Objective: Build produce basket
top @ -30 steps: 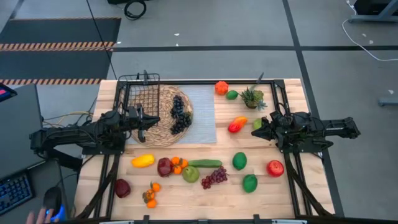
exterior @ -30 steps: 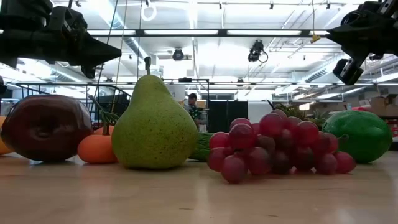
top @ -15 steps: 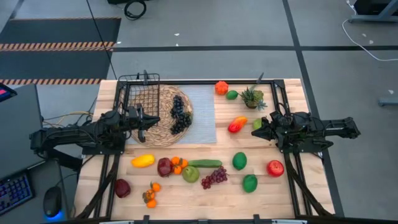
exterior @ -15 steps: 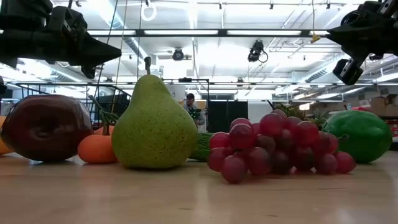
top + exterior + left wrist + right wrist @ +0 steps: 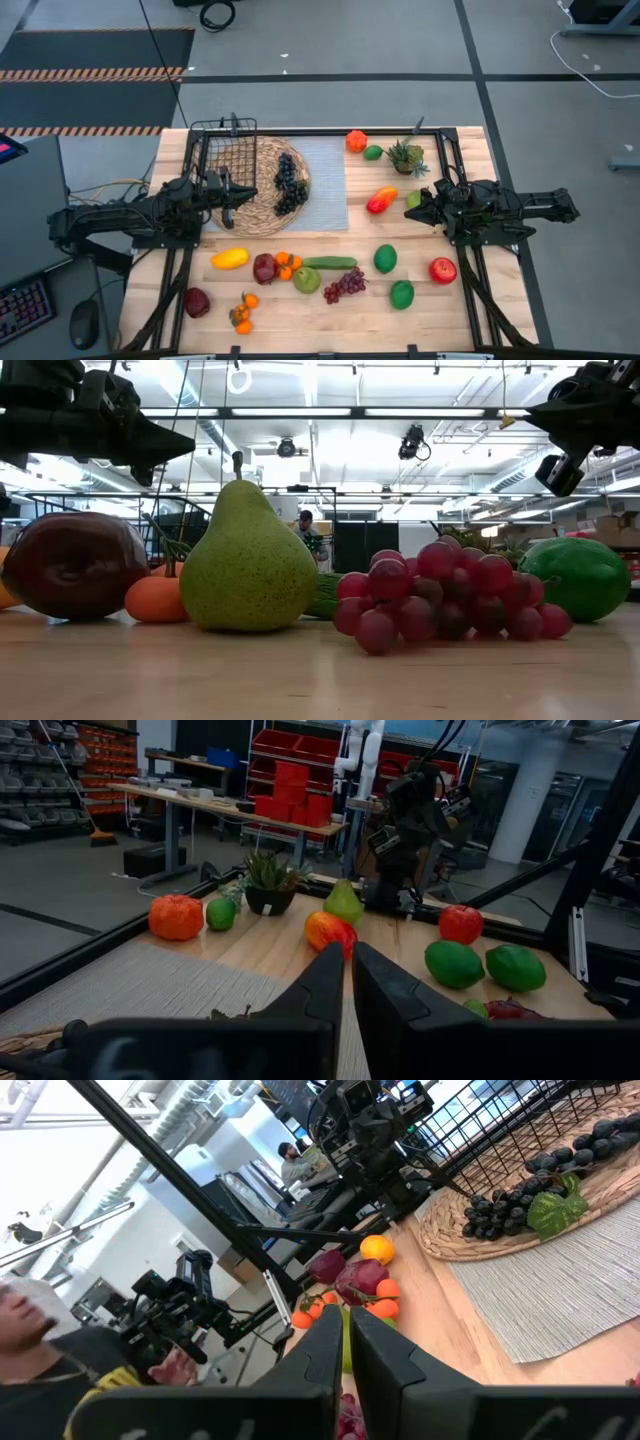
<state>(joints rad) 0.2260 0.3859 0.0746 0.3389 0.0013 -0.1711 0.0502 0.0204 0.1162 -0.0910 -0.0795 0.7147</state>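
The black wire basket [image 5: 226, 152] sits at the table's far left, partly over the round woven mat [image 5: 262, 205]. Dark grapes [image 5: 289, 183] lie on that mat. Produce is scattered over the table: a yellow mango [image 5: 230, 259], a pear [image 5: 306, 280], red grapes [image 5: 344, 286], a cucumber [image 5: 329, 263], limes [image 5: 385, 259], a red apple [image 5: 443, 270] and an orange-red mango [image 5: 381, 200]. My left gripper [image 5: 238, 197] hovers shut over the mat. My right gripper [image 5: 408, 212] hovers shut at the right, near a green pear [image 5: 414, 199]. Neither holds anything.
A spiky potted plant [image 5: 405, 157] stands at the far right, with an orange fruit [image 5: 356, 141] and a lime [image 5: 373, 153] beside it. A grey placemat [image 5: 325, 185] lies under the woven mat. Dark apples [image 5: 197, 302] and small oranges [image 5: 242, 313] lie near the front left.
Both arms have kept still. A person's hand at the computer mouse beside the table's near left corner has gone out of view.
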